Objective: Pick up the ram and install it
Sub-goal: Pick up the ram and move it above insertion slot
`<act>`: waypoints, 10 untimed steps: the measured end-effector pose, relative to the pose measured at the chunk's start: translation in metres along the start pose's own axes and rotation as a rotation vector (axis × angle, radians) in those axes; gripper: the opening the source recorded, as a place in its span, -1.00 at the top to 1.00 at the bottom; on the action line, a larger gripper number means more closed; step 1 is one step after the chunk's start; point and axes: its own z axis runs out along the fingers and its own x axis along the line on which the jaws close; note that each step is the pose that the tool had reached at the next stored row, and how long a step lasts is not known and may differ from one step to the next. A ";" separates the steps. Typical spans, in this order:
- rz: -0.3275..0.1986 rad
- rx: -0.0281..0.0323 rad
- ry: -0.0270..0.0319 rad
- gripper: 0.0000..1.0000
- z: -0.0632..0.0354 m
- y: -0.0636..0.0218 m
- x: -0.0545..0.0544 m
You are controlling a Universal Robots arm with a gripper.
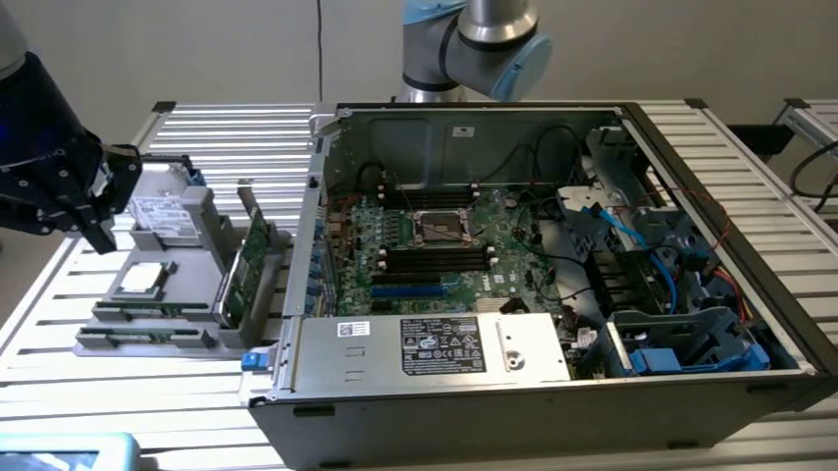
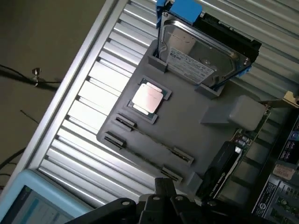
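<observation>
Gripper (image 1: 97, 234): hanging closed near gray holder (image 2: 187, 128) | ram (image 1: 152, 312): sitting on edge in holder's front slot, lying on exterior view's left of open computer case (image 1: 458, 123)

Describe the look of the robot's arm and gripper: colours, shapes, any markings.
The arm is silver-grey tubing with rounded light blue joint caps. The gripper is a bulky dark body with a blue sheen, ending in black fingers. I can make out no markings on either.
</observation>
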 end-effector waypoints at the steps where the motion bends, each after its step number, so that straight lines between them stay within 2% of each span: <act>1: -0.012 -0.0001 0.0005 0.79 0.0000 0.0000 0.000; 10: -0.171 0.0002 0.0088 0.79 0.0000 0.0000 0.000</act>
